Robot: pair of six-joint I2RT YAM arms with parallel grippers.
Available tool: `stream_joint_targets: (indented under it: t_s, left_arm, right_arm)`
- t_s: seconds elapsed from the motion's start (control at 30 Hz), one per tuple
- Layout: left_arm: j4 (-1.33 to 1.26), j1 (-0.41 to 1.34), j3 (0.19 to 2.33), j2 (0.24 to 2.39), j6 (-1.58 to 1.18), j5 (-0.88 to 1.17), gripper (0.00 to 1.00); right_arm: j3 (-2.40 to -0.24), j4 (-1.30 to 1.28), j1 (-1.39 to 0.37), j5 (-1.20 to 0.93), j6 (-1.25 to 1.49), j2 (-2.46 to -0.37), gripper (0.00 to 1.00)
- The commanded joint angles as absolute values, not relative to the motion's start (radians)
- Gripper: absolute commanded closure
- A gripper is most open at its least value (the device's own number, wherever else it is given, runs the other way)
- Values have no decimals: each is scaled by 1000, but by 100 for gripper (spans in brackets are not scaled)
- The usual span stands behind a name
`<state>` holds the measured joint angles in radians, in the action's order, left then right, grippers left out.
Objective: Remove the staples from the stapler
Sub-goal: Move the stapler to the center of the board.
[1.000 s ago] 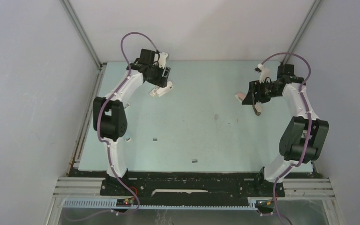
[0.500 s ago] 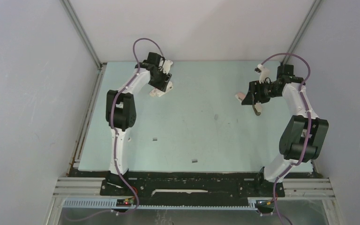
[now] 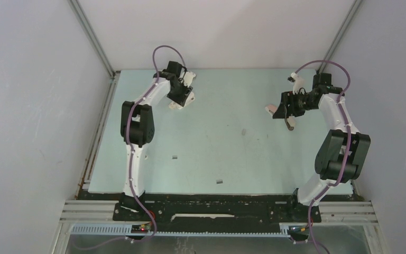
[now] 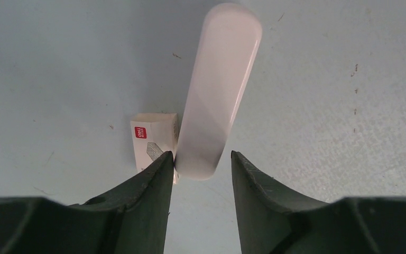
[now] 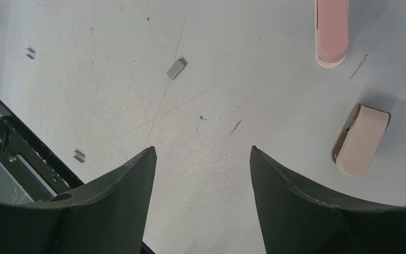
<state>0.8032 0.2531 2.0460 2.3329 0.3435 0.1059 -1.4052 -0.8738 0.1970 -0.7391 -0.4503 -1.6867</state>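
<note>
Your left arm reaches to the far left part of the desk, and your left fingers are spread apart there, grasping nothing. The stapler lies flat on the desk right in front of them. It is a slim white body with rounded ends, running away from the wrist camera and leaning slightly to the right. Its near end sits in the gap between the two fingertips. The left tip is right at the stapler's edge, while a clear strip of desk shows between the stapler and the right tip. A small printed box lies against the stapler's left side, partly behind the left fingertip. From this view you cannot tell whether the stapler's halves are parted. Your right arm is at the far right of the desk, and your right fingers are also released, wide apart above bare desk. The staples show as short grey strips scattered well away from the stapler. One lies ahead of the right fingers, and two smaller ones lie off to the left, nearer the dark rail at the desk's near edge. In the right wrist view, a pink elongated piece and a beige piece lie apart from each other to the right of the fingers.
</note>
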Motion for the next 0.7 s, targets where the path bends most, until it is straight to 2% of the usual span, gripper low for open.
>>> stream_joint_targets:
  t_s: [0.0, 0.27, 0.3, 0.37, 0.47, 0.53, 0.67]
  left_arm:
    - [815, 250, 2094, 2348, 376, 84, 51]
    - [820, 250, 2086, 2354, 406, 109, 53]
    - [822, 249, 2085, 2356, 411, 114, 58]
    - [822, 249, 2079, 2356, 415, 116, 78]
    - [822, 249, 2073, 2346, 418, 113, 95]
    - [822, 249, 2063, 2327, 422, 106, 100]
    - [803, 249, 1970, 2259, 431, 125, 100]
  right_arm:
    - [-1406, -867, 208, -755, -447, -1672, 26]
    - [-1406, -867, 212, -758, -448, -1658, 26]
    - [-1406, -868, 212, -758, -448, -1656, 26]
    - [-1406, -868, 213, -762, -448, -1654, 27]
    - [-1407, -868, 213, -767, -451, -1652, 27]
    - [-1406, -868, 212, -769, -452, -1650, 27]
    - [-1406, -869, 205, -785, -459, -1646, 27]
